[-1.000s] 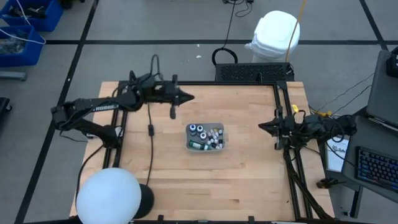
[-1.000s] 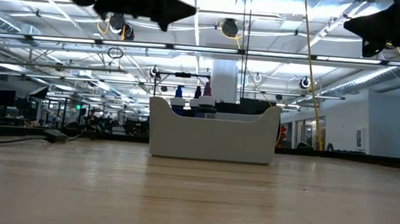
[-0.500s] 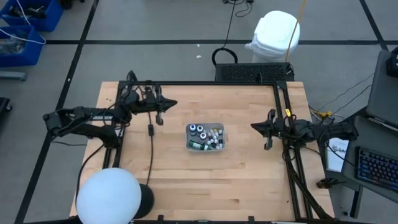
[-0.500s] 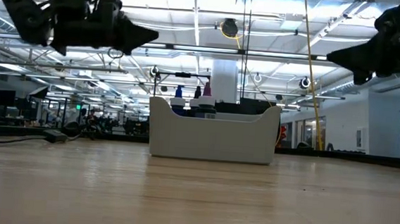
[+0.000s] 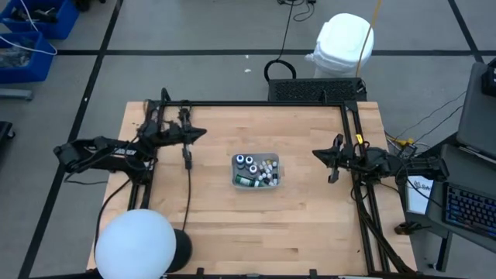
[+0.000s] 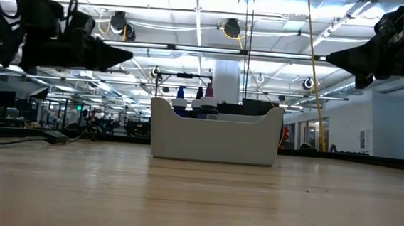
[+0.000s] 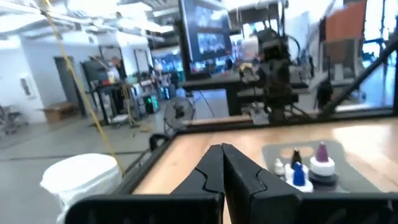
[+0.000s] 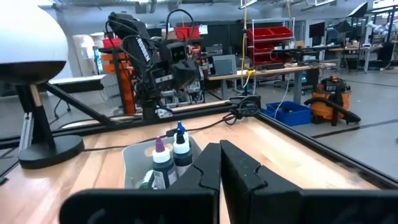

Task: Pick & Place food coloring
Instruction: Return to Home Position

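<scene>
The food coloring bottles (image 5: 255, 170) stand together inside a translucent grey tray (image 5: 235, 177) at the table's middle; their tips (image 6: 192, 97) show above its rim, and several (image 7: 301, 168) (image 8: 168, 155) show in both wrist views. My left gripper (image 5: 203, 132) hangs shut above the table near its left edge, pointing level toward the tray. My right gripper (image 5: 315, 154) hangs shut near the right edge, also level and aimed at the tray. Neither holds anything.
A white globe lamp (image 5: 136, 246) on a dark base stands at the near left corner, its cable (image 5: 187, 186) running across the table's left part. Black frame rails (image 5: 353, 132) border the table. Bare wood lies all around the tray.
My left gripper has drawn back toward the table's left edge, away from the tray, and sunk lower while staying shut. My right gripper has come down a little and moved slightly toward the tray, still shut. The tray and bottles have kept still.
</scene>
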Motion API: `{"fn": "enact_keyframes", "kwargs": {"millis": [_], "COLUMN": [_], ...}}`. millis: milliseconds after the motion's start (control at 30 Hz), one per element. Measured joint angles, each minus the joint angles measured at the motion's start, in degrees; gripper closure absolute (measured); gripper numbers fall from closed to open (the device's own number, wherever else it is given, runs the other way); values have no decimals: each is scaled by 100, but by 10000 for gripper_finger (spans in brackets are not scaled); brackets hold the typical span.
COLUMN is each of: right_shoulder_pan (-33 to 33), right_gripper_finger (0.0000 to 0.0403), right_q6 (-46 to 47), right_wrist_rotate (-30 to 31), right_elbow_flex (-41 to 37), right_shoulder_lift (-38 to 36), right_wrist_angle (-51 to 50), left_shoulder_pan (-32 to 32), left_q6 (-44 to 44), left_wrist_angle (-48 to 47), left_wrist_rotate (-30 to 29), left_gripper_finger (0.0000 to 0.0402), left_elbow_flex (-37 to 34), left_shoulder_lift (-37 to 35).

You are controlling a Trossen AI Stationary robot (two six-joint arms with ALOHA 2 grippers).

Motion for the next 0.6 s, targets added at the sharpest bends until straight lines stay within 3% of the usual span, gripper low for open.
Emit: {"fn": "enact_keyframes", "kwargs": {"millis": [167, 333, 500, 600], "right_shoulder_pan": [-2, -1, 0, 0], "right_gripper_finger": [403, 403, 403, 403], "right_q6": [-57, -75, -79, -97], "right_wrist_rotate": [-125, -128, -131, -130], "right_elbow_flex": [-7, -11, -13, -16], "right_shoulder_lift": [2, 2, 2, 2], "right_wrist_angle": [-25, -27, -35, -35], "left_shoulder_pan": [871, 1496, 1615, 1435], "left_q6": [-672, -1072, -975, -1114], "left_wrist_angle": [900, 1164, 1055, 913], "left_wrist_rotate": [928, 1627, 1729, 1392], "left_gripper_finger": [399, 400, 400, 400], "left_elbow_flex": [-268, -293, -435, -433], "left_shoulder_lift": [-3, -3, -3, -3]}}
